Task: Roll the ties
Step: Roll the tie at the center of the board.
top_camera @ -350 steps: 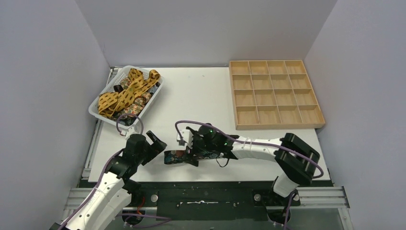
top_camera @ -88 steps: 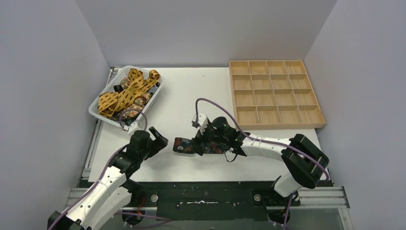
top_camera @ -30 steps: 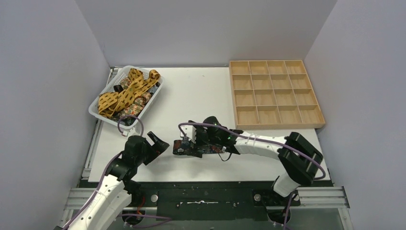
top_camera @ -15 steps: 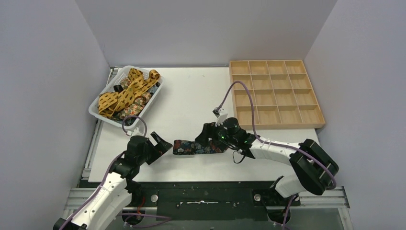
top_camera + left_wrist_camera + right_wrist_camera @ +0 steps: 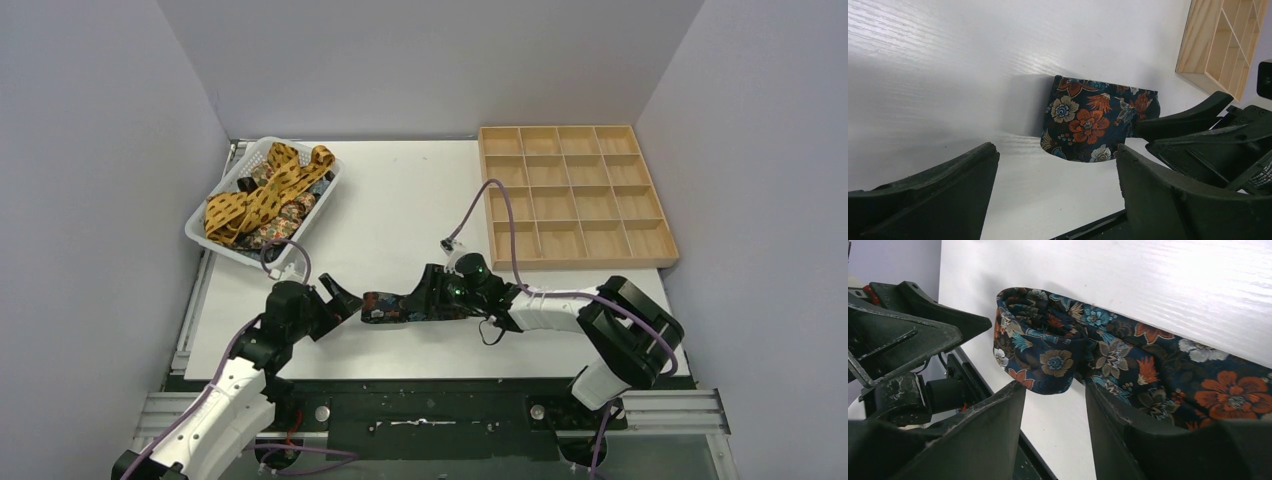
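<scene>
At the far left of the desk [image 5: 400, 190], a white basket [image 5: 200, 236] holds a heap of ties: mustard ties [image 5: 262, 190] with dark spots draped over the top and dark floral ones [image 5: 285, 218] tucked beneath them. Nearer the front edge, the left end effector [image 5: 342, 305] is low over the desk, pointing right. In its wrist view, the left end effector [image 5: 1055, 150] has its jaws spread wide with nothing between them, and they frame the near end of the floral tie [image 5: 1093, 117] without touching it.

That floral tie [image 5: 390, 307], dark with orange, cream and teal blossoms, lies on the desk between the two arms, near the front edge and well away from the basket. From the right wrist, its left end [image 5: 1033, 340] is wound into a loose roll, while the rest runs flat to the right.

The right end effector [image 5: 432, 300] sits at the tie's right part. Seen from its wrist, the right end effector [image 5: 1053, 390] has parted jaws, the roll's lower edge sits just at the gap, and I cannot tell whether either finger touches the cloth.

Farther right, at the back, a wooden tray [image 5: 575, 128] of square compartments lies flat on the desk.
</scene>
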Controlling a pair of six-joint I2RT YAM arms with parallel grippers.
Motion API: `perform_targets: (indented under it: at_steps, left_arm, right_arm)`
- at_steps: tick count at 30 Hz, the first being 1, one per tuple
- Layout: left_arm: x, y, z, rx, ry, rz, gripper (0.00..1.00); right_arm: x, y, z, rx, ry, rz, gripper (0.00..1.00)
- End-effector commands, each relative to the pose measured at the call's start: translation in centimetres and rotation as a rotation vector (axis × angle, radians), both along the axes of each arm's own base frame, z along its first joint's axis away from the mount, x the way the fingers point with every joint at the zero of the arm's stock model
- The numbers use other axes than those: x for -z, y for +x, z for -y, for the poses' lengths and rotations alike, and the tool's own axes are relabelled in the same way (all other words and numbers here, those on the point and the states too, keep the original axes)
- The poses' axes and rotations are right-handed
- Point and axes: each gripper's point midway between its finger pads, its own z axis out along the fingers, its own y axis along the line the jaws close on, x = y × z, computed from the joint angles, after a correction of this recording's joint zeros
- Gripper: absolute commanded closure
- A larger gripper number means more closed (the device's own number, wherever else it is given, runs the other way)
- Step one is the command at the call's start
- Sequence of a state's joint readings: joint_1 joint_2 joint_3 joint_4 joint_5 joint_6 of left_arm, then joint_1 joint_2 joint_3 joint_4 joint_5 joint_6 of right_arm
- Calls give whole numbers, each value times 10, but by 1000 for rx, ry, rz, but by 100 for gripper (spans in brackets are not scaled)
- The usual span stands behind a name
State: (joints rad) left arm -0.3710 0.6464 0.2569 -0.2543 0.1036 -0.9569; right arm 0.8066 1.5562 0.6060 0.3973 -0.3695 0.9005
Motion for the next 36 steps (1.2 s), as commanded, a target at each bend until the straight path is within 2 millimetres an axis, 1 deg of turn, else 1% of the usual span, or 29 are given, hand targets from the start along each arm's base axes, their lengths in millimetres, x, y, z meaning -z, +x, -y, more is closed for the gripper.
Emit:
perform_targets:
  at_steps: [1, 6, 10, 17, 25, 30, 36]
  left_arm:
    - [-19, 11, 9, 42, -29, 82, 15]
    - [-20, 11, 21, 98, -69, 88, 15]
    - [-18, 11, 23, 114, -69, 80, 15]
    - [-15, 8, 27, 140, -80, 75, 15]
    - [-10, 8, 34, 176, -105, 81, 15]
    - [3, 5, 36, 214, -103, 94, 15]
    - [10, 8, 36, 245, -67, 111, 15]
  right_arm:
    - [-22, 9, -23, -30, 83, 25, 53]
    - [-14, 11, -29, -43, 61, -11, 58]
    - [-9, 13, -31, -45, 53, -24, 62]
    - [-6, 13, -33, -52, 66, -42, 64]
    - [2, 14, -33, -52, 59, -66, 70]
    - [10, 14, -33, -64, 42, -93, 70]
    - [17, 12, -35, -90, 33, -112, 70]
